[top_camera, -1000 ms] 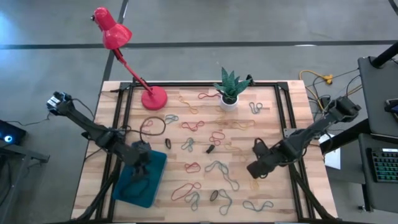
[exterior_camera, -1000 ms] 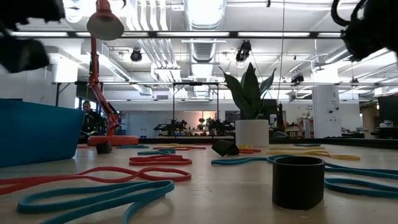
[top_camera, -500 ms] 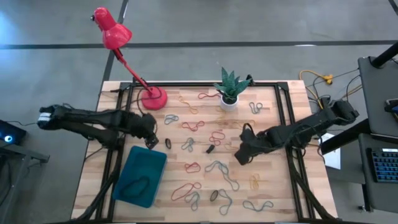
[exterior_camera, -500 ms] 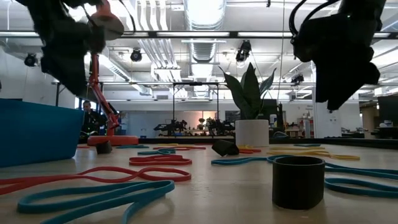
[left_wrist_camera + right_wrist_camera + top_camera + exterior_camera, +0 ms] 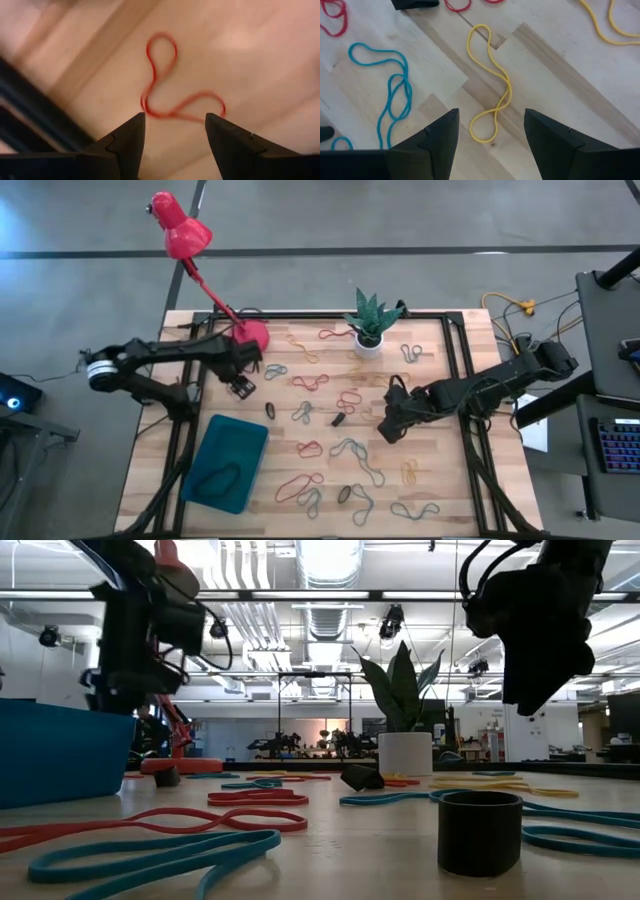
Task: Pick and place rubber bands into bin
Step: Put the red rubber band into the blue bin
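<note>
Left wrist view: red rubber band (image 5: 172, 90) lies just beyond the left end effector's (image 5: 174, 131) parted fingers.

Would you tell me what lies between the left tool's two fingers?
Only bare wooden tabletop: the left tool is open over it, and the red rubber band lies just ahead of its fingertips, seen in the left wrist view.

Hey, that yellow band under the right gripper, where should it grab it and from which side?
Best guess: the yellow band lies flat on the wood as a long, twisted figure-eight. Take it at the narrow waist where its two strands cross and run close together, coming straight down from above with the open right gripper straddling both strands. The wide end loops would leave only one thin strand between the fingers.
</note>
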Motion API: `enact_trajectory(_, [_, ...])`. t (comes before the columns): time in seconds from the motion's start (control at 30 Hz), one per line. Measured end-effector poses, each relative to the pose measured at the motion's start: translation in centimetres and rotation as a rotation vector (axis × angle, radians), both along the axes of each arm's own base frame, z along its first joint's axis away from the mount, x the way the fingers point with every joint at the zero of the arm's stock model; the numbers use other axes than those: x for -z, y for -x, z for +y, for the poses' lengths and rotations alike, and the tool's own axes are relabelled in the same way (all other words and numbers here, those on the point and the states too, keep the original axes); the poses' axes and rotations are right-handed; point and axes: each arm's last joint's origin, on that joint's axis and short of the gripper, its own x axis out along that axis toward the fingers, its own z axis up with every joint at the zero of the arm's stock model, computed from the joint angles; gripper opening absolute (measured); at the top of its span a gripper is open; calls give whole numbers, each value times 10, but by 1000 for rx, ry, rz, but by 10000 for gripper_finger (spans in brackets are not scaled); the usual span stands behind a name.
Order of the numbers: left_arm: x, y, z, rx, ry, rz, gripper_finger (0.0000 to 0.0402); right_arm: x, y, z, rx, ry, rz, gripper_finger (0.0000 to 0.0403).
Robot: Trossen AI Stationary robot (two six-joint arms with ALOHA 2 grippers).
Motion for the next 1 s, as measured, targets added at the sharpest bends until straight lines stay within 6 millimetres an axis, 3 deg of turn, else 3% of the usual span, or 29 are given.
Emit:
enact_trajectory(0.3, [22, 4, 31, -7, 92, 51, 192, 0, 0, 0, 37, -21, -9, 209])
enact_trajectory(0.73, [58, -6, 40, 113, 223, 159, 189, -1, -1, 0, 67, -26, -22, 209])
enact_trajectory(0.87, [59, -6, 41, 201, 231, 152, 161, -1, -1, 0, 67, -26, -23, 209])
enact_trajectory(1.0, [59, -7, 41, 279, 241, 141, 103, -1, -1, 0, 67, -25, -23, 209])
